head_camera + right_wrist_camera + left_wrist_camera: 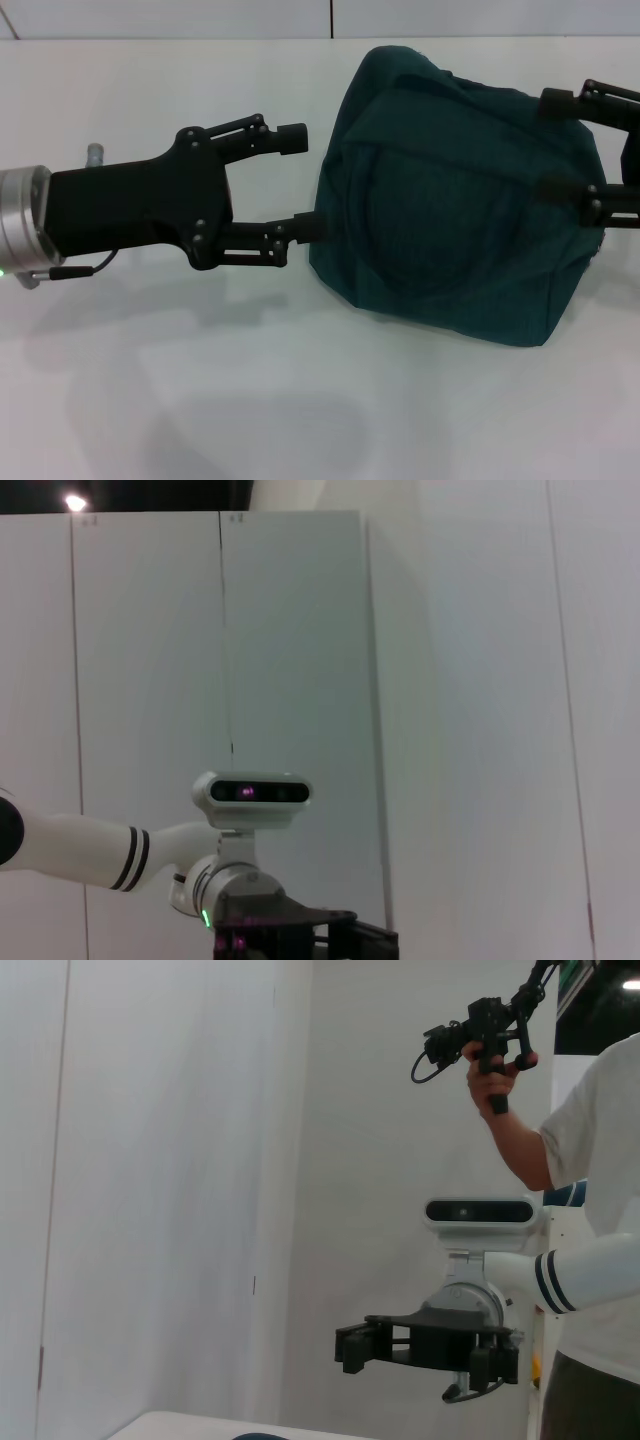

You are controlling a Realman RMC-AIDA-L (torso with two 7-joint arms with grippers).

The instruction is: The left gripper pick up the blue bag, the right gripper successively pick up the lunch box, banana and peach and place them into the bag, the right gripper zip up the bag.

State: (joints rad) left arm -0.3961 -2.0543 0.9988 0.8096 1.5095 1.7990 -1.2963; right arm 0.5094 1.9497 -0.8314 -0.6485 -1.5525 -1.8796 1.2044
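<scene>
The blue bag (455, 200) lies bulging on the white table (200, 400), right of centre in the head view. My left gripper (305, 185) is open at the bag's left edge, and its lower fingertip (316, 228) hovers over the fabric. My right gripper (560, 145) is open over the bag's right end, one finger (562, 100) at the far corner and the other on its side. The lunch box, banana and peach are out of view. The left wrist view shows the right gripper (352, 1348) from afar.
The table's far edge meets a pale wall (200, 18). In the left wrist view a person (590, 1160) stands beside the robot's body holding up a handheld device (485, 1030). The right wrist view shows the left arm's wrist camera (252, 792) and white wall panels.
</scene>
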